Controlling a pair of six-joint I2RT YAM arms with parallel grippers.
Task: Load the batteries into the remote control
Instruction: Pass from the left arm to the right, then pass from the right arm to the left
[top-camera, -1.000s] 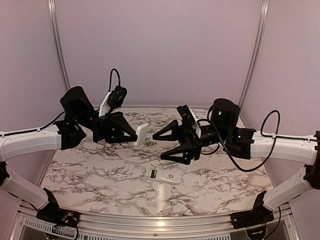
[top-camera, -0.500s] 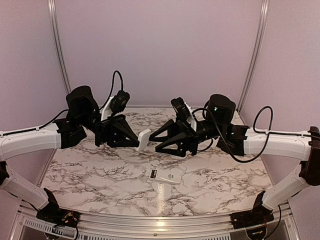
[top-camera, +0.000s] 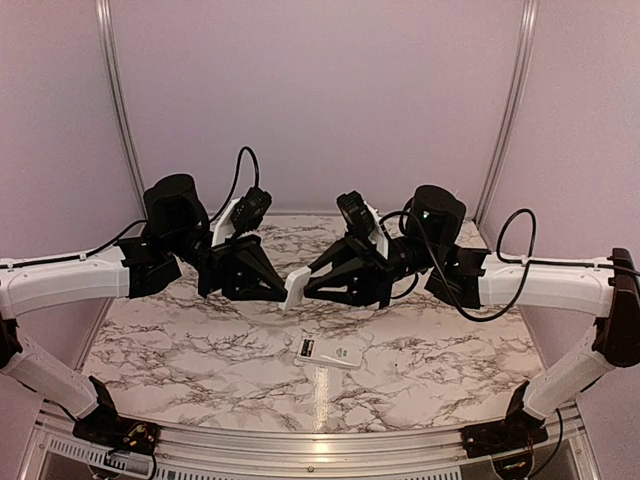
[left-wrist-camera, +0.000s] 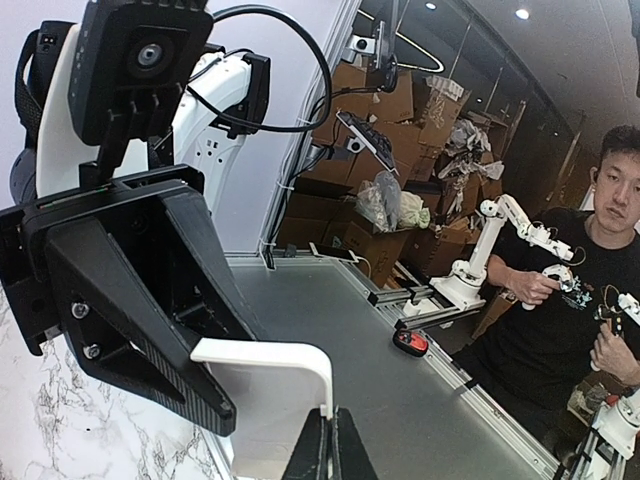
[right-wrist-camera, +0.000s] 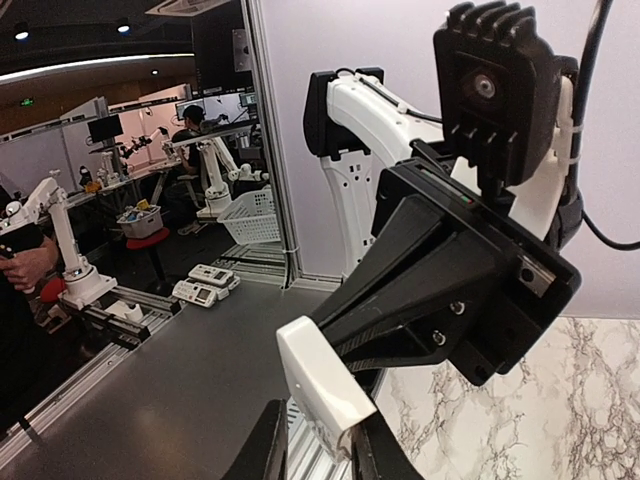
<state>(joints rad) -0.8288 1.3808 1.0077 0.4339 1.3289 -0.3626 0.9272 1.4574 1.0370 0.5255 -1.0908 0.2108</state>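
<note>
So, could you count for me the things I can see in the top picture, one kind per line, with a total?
Robot arms: 2, the left arm and the right arm
White remote control: 1, lying on the table
White flat piece: 1, up in the air where the two arms meet
Total: 4

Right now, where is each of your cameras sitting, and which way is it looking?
Top external: above, behind the arm bases, looking down at the marble table; shows both arms, left tool, right tool, remote control.
Left wrist: on the left arm, facing the right tool and a man beyond; own fingers show.
Right wrist: on the right arm, facing the left tool; own fingers show.
Shared: all show the white plastic piece where the tools meet.
</note>
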